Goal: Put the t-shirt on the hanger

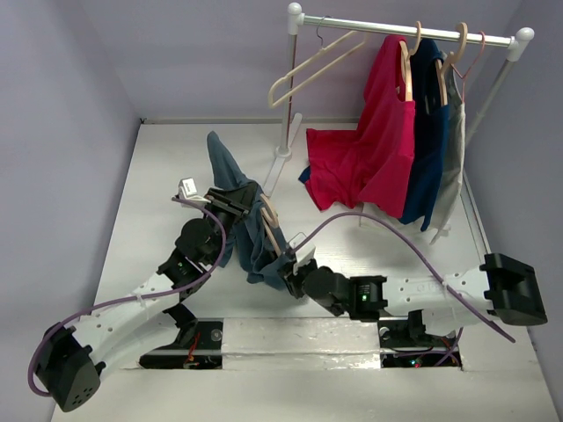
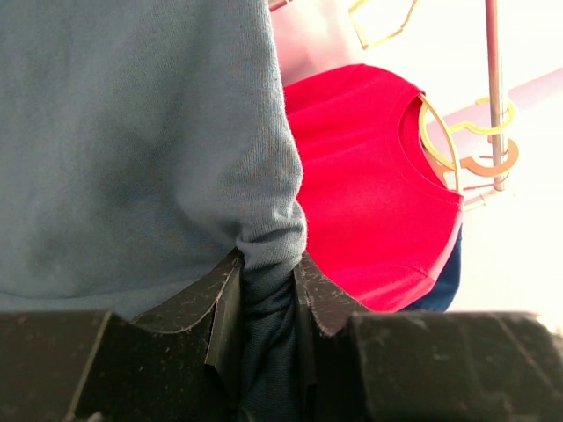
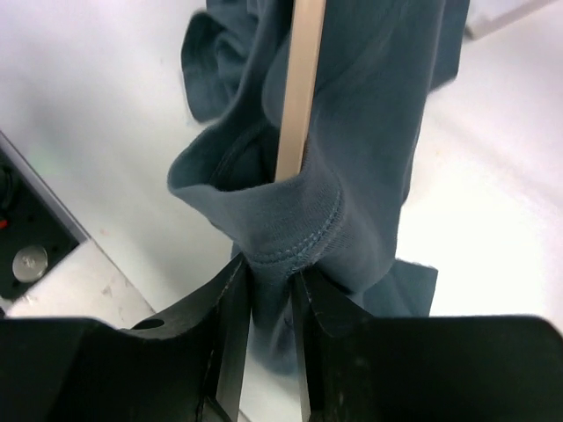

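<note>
White worktop [image 1: 158, 176] below, I have the left hand [image 2: 268, 290] pinching the t-shirt [image 1: 230, 180] up off it and the right hand [image 3: 271, 286] pinching its hem, likely to stretch cloth over the hanger [image 3: 297, 88] poking inside.

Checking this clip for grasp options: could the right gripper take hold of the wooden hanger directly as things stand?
Probably not directly. The right gripper is shut on a fold of the t-shirt, and the hanger disappears into that cloth just above the jaws, so fabric lies between them.
</note>
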`<action>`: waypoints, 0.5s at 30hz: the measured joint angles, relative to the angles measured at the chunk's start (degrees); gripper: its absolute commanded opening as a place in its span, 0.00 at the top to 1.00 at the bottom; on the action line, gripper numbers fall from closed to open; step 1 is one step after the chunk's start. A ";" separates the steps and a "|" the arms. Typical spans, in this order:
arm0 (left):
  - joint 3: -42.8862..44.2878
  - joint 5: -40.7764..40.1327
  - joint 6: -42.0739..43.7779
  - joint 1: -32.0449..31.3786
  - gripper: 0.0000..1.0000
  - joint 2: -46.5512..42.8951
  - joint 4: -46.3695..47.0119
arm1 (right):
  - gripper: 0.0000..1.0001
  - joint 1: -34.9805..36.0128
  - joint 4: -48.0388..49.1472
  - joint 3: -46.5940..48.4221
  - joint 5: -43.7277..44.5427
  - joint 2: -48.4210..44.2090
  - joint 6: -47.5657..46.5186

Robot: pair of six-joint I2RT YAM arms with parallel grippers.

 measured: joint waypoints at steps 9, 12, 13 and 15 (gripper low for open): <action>-0.61 1.51 -1.79 0.00 1.00 -1.07 -0.09 | 0.69 0.00 1.01 4.22 3.54 3.98 -2.86; -0.61 1.95 -1.97 0.00 1.00 -1.92 -0.42 | 0.69 -0.02 1.36 4.22 4.26 4.94 -3.43; -0.61 2.10 -2.03 0.00 1.00 -2.12 -0.50 | 0.69 -0.09 1.55 4.22 4.39 5.16 -3.74; -0.61 2.47 -2.21 0.00 1.00 -2.23 -0.57 | 0.69 -0.44 1.99 4.22 4.59 5.42 -4.28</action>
